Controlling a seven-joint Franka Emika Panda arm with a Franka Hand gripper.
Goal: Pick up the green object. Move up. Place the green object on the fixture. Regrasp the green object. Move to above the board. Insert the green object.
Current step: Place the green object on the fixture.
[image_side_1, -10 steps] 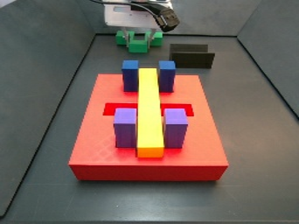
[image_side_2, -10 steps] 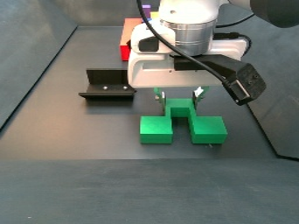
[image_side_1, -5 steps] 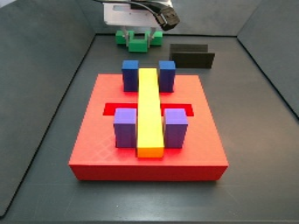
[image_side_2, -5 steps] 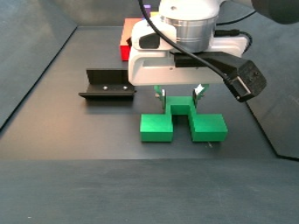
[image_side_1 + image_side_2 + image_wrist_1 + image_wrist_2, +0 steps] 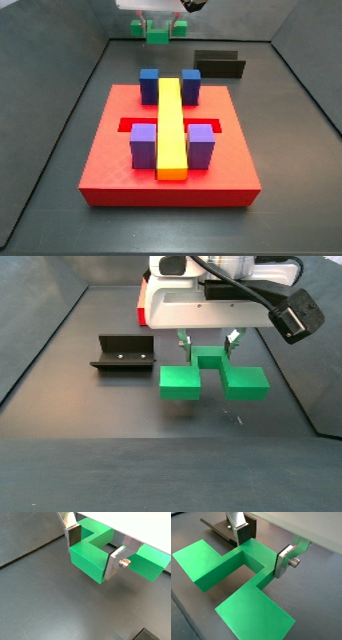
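One gripper clamping green object, fixture nearby

The gripper is hanging clear of the floor, pointing straight down, its flat silver fingers clamping the green object's raised middle from both sides.

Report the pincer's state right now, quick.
Pincer: shut on the green object, holding it lifted off the floor, beside the fixture.
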